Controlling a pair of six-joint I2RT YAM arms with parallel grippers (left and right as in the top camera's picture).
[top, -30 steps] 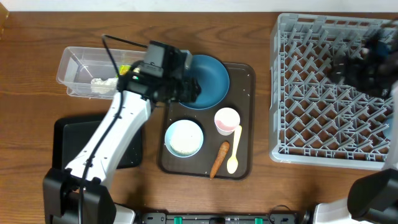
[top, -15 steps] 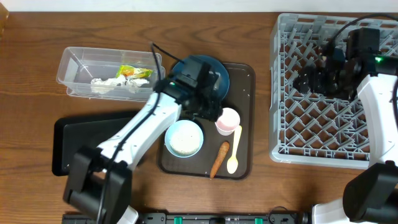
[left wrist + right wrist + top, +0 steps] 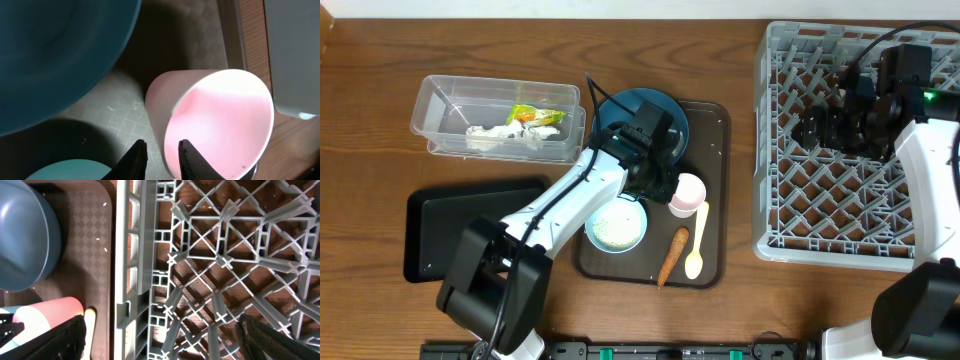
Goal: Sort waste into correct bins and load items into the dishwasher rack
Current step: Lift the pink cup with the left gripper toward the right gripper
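The pink cup (image 3: 687, 193) stands on the brown tray (image 3: 715, 130), to the right of the white bowl (image 3: 617, 225). My left gripper (image 3: 665, 180) is closing on its rim. In the left wrist view one finger is outside the pink cup (image 3: 225, 125) and the other inside, with the left gripper (image 3: 161, 155) closing on the wall. The dark blue plate (image 3: 630, 108) lies behind it. A carrot (image 3: 671, 257) and a cream spoon (image 3: 696, 250) lie at the tray's front. My right gripper (image 3: 830, 130) hangs open over the grey dishwasher rack (image 3: 840, 215).
A clear tub (image 3: 440, 110) at the back left holds a green-and-orange wrapper (image 3: 535, 115) and white tissue (image 3: 495, 135). The black tray (image 3: 450, 230) lies at the front left. In the right wrist view the rack's wall (image 3: 125, 280) stands between the brown tray and the open right gripper (image 3: 165, 340).
My left arm swung from the plate's left side across to the pink cup and its jaws began to close on the rim. My right arm settled over the rack, then held still.
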